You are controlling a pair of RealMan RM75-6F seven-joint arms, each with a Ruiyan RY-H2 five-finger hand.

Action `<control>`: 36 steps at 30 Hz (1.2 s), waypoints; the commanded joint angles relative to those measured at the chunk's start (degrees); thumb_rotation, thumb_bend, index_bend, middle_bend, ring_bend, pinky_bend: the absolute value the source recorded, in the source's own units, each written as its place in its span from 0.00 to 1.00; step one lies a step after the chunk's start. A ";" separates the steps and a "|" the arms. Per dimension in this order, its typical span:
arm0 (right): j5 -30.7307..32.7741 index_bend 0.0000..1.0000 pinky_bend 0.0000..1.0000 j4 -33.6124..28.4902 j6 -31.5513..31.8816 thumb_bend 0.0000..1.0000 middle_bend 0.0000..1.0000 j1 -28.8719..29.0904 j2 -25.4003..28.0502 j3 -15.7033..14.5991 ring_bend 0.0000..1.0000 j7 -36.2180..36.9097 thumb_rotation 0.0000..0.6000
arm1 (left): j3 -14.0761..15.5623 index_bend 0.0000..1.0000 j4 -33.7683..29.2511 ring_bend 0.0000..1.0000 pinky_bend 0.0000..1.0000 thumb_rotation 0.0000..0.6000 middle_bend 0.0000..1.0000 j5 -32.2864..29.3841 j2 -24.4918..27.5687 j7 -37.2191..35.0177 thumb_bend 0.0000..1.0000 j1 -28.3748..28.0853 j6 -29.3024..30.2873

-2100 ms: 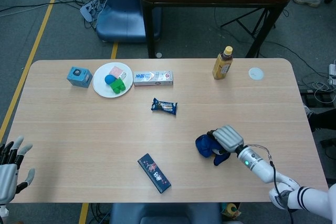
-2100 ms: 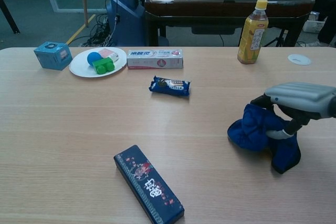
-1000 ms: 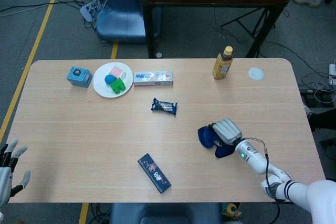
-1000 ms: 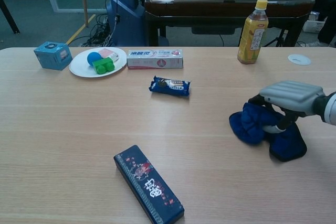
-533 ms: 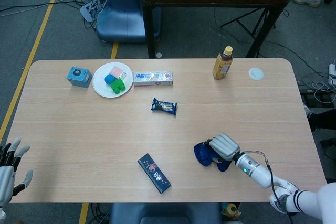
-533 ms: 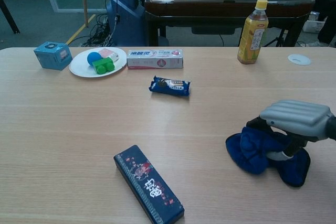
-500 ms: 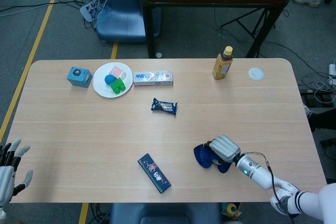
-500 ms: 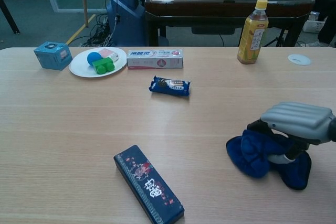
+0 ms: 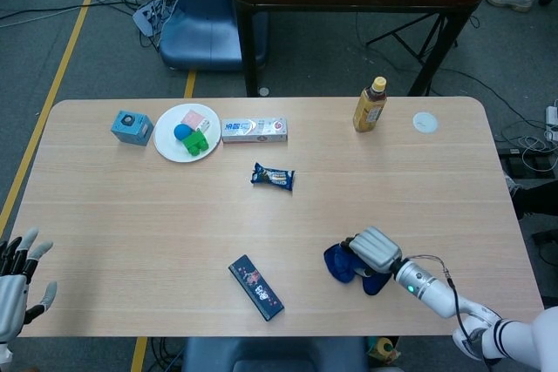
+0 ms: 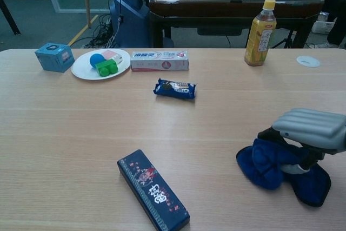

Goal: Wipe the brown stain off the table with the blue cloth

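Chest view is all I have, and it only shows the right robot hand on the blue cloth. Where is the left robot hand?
Observer: The left robot hand shows in the head view off the near-left corner of the table, fingers spread, holding nothing.
Operator: Is the cloth near the table's front edge?
Observer: From above, the blue cloth, gripped by the right robot hand, lies on the table with bare wood between it and the near edge.
Operator: Where does that arm come in from?
Observer: The right forearm reaches in over the near edge towards the right corner, with a green light lit at the wrist.
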 commanded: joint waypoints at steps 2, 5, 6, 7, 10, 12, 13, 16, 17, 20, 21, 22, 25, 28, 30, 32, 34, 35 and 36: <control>3.09 0.70 0.73 3.28 -3.05 0.62 0.57 1.60 -2.30 2.92 0.56 -0.45 1.00 | 0.08 0.19 0.14 0.05 0.00 1.00 0.00 -0.23 -0.01 -0.11 0.34 0.19 0.05; 5.02 0.70 0.73 5.52 -4.97 0.62 0.57 2.72 -3.71 4.77 0.56 -1.14 1.00 | 0.06 0.19 0.28 0.05 0.00 1.00 0.00 -0.63 0.05 -0.36 0.34 0.38 0.07; 5.43 0.70 0.73 6.00 -5.43 0.62 0.57 2.97 -4.00 5.13 0.56 -1.32 1.00 | 0.05 0.19 0.33 0.05 0.00 1.00 0.00 -0.68 0.06 -0.41 0.34 0.40 0.08; 6.23 0.70 0.73 6.90 -6.31 0.62 0.57 3.44 -4.59 5.82 0.56 -1.71 1.00 | 0.03 0.19 0.40 0.05 0.00 1.00 0.00 -0.76 0.07 -0.49 0.34 0.43 0.08; 8.14 0.70 0.73 8.89 -8.20 0.62 0.56 4.54 -5.91 7.45 0.56 -2.64 1.00 | 0.01 0.19 0.43 0.05 0.00 1.00 0.00 -0.96 0.14 -0.63 0.34 0.50 0.05; 9.61 0.70 0.73 10.27 -9.49 0.62 0.56 5.23 -6.75 8.57 0.56 -3.76 1.00 | -0.04 0.19 0.55 0.05 0.00 1.00 0.00 -1.09 0.13 -0.80 0.34 0.54 0.05; 10.28 0.70 0.73 10.93 -10.03 0.62 0.56 5.49 -7.12 9.03 0.56 -4.29 1.00 | -0.04 0.19 0.60 0.05 0.00 1.00 0.00 -1.11 0.13 -0.87 0.34 0.56 0.05; 13.07 0.70 0.73 13.51 -12.19 0.62 0.56 6.29 -8.40 10.72 0.56 -6.36 1.00 | -0.02 0.19 0.76 0.05 0.00 1.00 0.00 -1.16 0.09 -1.03 0.33 0.58 -0.01; 14.34 0.70 0.73 14.69 -12.91 0.62 0.56 6.51 -8.97 11.50 0.56 -7.03 1.00 | -0.05 0.19 0.80 0.05 0.00 1.00 0.00 -1.21 0.06 -1.08 0.34 0.59 0.00; 16.99 0.70 0.73 16.87 -13.45 0.62 0.56 6.78 -10.01 13.39 0.56 -8.09 1.00 | -0.11 0.19 0.90 0.05 0.00 1.00 0.00 -1.27 0.06 -1.24 0.34 0.69 0.17; 17.51 0.70 0.73 17.09 -13.26 0.62 0.56 6.80 -10.11 13.86 0.56 -8.21 1.00 | -0.13 0.19 0.95 0.05 0.00 1.00 0.00 -1.32 0.06 -1.27 0.34 0.72 0.20; 17.88 0.70 0.73 17.02 -12.87 0.62 0.56 6.79 -10.09 14.31 0.56 -8.17 1.00 | -0.14 0.19 0.96 0.05 0.00 1.00 0.00 -1.36 0.09 -1.29 0.34 0.74 0.20; 18.40 0.70 0.73 15.36 -11.00 0.62 0.56 6.68 -9.33 15.60 0.56 -7.31 1.00 | -0.16 0.19 1.01 0.05 0.00 1.00 0.00 -1.40 0.14 -1.31 0.33 0.71 0.12; 18.13 0.70 0.73 11.68 -8.96 0.61 0.56 6.60 -7.66 16.53 0.55 -6.00 1.00 | -0.17 0.19 1.04 0.05 0.00 1.00 0.00 -1.19 0.04 -1.32 0.33 0.61 0.09; 17.76 0.70 0.73 8.45 -7.56 0.61 0.56 6.59 -6.22 17.11 0.55 -5.21 1.00 | -0.14 0.19 1.08 0.05 0.00 1.00 0.00 -1.03 -0.07 -1.29 0.33 0.53 0.02; 17.29 0.70 0.73 5.44 -6.15 0.61 0.56 6.57 -4.94 17.55 0.55 -4.74 1.00 | -0.10 0.19 1.08 0.05 0.00 1.00 0.00 -0.94 -0.14 -1.25 0.34 0.49 -0.02; 16.97 0.70 0.73 3.34 -5.21 0.61 0.56 6.58 -4.02 17.76 0.55 -4.85 1.00 | -0.09 0.19 1.04 0.05 0.00 1.00 0.00 -0.97 -0.14 -1.21 0.34 0.53 0.00; 16.85 0.70 0.73 2.29 -4.71 0.61 0.56 6.60 -3.54 17.85 0.54 -5.23 1.00 | -0.08 0.19 1.00 0.05 0.00 1.00 0.00 -1.00 -0.09 -1.19 0.34 0.56 0.02; 16.87 0.70 0.73 1.66 -4.51 0.61 0.56 6.63 -3.21 17.89 0.54 -5.63 1.00 | -0.09 0.19 0.99 0.05 0.00 1.00 0.00 -1.03 -0.06 -1.19 0.34 0.59 0.06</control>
